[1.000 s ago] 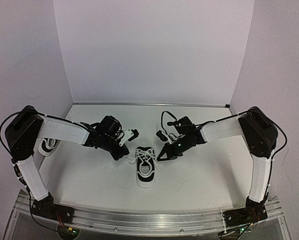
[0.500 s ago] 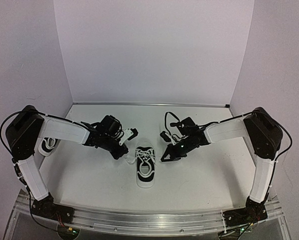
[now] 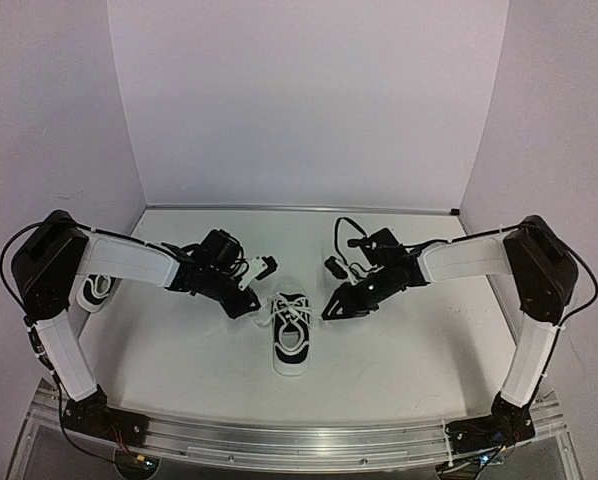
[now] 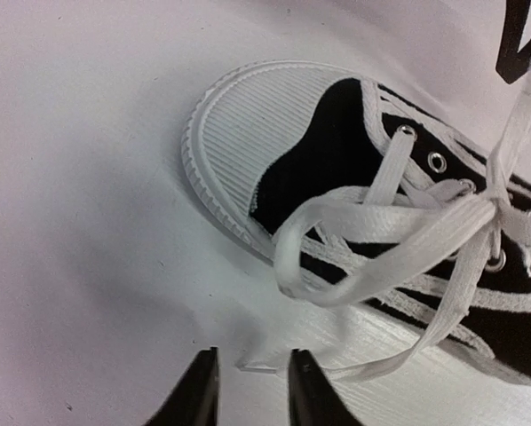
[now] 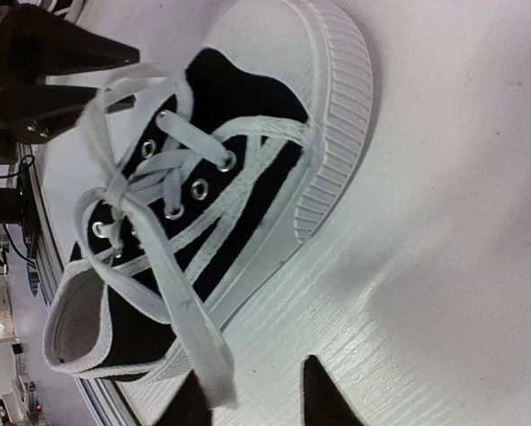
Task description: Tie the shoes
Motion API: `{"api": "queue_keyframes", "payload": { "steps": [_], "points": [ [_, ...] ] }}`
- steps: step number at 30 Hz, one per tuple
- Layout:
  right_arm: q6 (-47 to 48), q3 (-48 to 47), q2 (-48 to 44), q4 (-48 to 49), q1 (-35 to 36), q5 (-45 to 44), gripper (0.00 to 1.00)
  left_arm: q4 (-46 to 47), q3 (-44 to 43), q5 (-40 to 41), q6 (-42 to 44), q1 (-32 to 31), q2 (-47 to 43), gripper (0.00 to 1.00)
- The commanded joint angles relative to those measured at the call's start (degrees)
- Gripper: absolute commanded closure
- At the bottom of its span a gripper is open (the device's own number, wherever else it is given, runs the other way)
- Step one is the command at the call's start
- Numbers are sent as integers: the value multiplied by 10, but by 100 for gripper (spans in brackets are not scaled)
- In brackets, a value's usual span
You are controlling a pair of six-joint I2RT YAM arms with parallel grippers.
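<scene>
White laces [image 4: 399, 231] on the black-and-white canvas sneaker [image 3: 290, 335], centre of the white bench [image 3: 399, 350], look knotted in a bow, my left claw [image 4: 252, 355] and right claw [image 5: 252, 377] flanking it slack, gripping nothing; the matching sneaker [image 3: 96, 290] behind my left arm, laces unreadable, likely still to do.

No writing, label or number can be read anywhere.

The left arm [image 3: 124, 262] and the right arm [image 3: 464, 258] are each built of smooth white tubular shells joined by bulky, rounded black joint housings. Thin black cables [image 3: 339, 230] loop loosely off both, above the silver aluminium rail [image 3: 299, 438] that carries their black bolted bases [image 3: 89, 412]. The left gripper [image 4: 252, 355] and right gripper [image 5: 252, 377] end in matte black jaws tapering to points.
</scene>
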State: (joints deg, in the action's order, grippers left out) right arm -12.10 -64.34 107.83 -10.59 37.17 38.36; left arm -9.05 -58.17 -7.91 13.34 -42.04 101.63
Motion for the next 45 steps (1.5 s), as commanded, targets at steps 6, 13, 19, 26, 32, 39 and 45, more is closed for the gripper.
{"api": "queue_keyframes", "payload": {
  "steps": [6, 13, 19, 26, 32, 39, 45],
  "points": [
    [-8, -34, -140, -34, 2, -37, 36, -52, -70, 30, -40, -8, -116, 0],
    [-10, -32, -244, -60, 2, -104, 15, -71, -85, 198, -187, -5, -234, 0],
    [-52, 26, -330, -44, 1, -181, 2, -118, -55, 210, -257, -4, -292, 1],
    [-143, 194, -416, 40, 1, -178, 2, -112, 95, 182, -373, -4, -339, 0],
    [-201, 316, -428, 104, 2, -169, 2, -76, 214, 171, -451, -4, -360, 0],
    [-197, 341, -412, 129, 1, -170, 2, -76, 224, 176, -477, -4, -316, 0],
    [-187, 324, -389, 132, 1, -160, 2, -69, 201, 171, -466, -4, -301, 0]
  ]
}}
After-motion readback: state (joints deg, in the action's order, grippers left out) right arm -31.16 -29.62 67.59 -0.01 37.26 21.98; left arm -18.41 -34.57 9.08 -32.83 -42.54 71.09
